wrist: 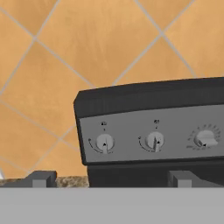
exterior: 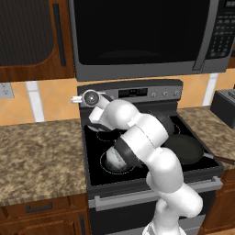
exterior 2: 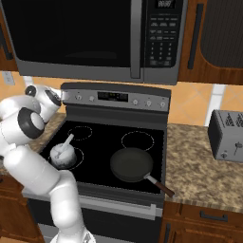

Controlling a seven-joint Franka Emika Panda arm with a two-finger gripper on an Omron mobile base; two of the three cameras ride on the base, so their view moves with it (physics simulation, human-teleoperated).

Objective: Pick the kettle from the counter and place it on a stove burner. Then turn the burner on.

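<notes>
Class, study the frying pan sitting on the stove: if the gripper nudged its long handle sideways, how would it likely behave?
The frying pan would probably pivot and slide, not tip: it sits flat and low on the smooth black stove. Its handle overhangs the front edge, so a push there likely swings it easily. It looks rigid.

Black frying pan (exterior 2: 131, 164) on the stove's front right, microwave (exterior 2: 95, 35) above, toaster (exterior 2: 229, 135) at right

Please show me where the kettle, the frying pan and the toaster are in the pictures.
kettle (exterior 2: 62, 154): right base view, on its rounded body.
frying pan (exterior 2: 131, 164): right base view, inside its black bowl.
toaster (exterior 2: 228, 137): right base view, on its front side.
</notes>
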